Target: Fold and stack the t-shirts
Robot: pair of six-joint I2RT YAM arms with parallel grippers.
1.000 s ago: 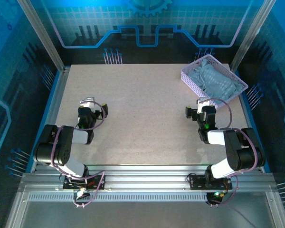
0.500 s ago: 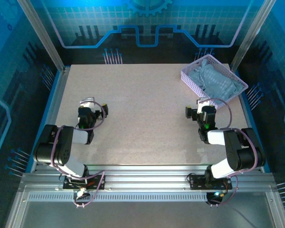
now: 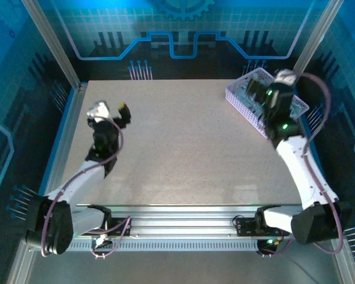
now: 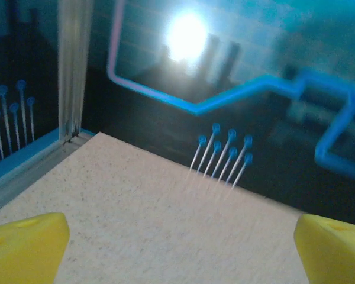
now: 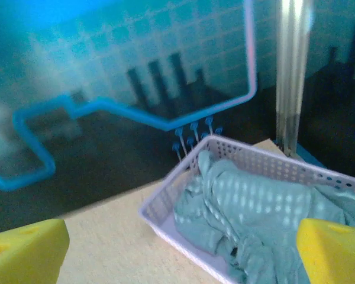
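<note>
The t-shirts (image 5: 254, 207) lie crumpled in a pale grey-blue heap inside the lavender lattice basket (image 5: 165, 207) at the table's back right corner. My right gripper (image 5: 177, 254) hangs over the basket's near side, open, its yellow fingertips (image 5: 23, 251) wide apart with nothing between them. From above, the right gripper (image 3: 266, 92) covers part of the basket (image 3: 236, 94). My left gripper (image 3: 110, 110) is held above the table's left side, open and empty. The left wrist view has the left gripper (image 4: 177, 254) facing the far left corner over bare table.
A metal corner post (image 4: 74, 65) and the blue side rail (image 4: 18, 163) bound the table at far left. Another post (image 5: 293, 71) stands just behind the basket. The speckled beige tabletop (image 3: 183, 142) stretches between the arms.
Both arms have left their folded positions near the front and reached out. The right gripper went up and back over the basket; the left gripper rose almost straight up.
</note>
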